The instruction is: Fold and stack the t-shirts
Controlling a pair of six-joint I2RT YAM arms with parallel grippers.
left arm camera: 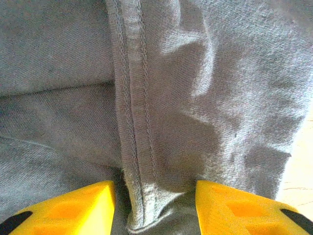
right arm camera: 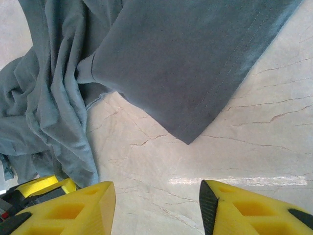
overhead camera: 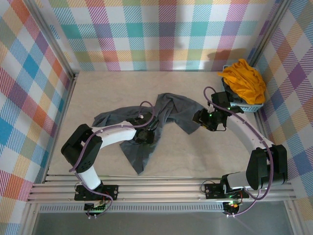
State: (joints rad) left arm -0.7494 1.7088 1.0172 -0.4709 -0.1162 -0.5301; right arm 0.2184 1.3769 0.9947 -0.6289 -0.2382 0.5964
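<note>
Left gripper apart astride grey t-shirt; right gripper apart over marbled table; plaid walls

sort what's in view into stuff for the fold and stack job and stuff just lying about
For the job:
- dark grey t-shirt, lying crumpled
- mustard t-shirt, bundled up

Just lying about:
- light-blue plastic basket, holding the mustard shirt
- table

slate-grey t-shirt, mustard t-shirt, plaid walls
</note>
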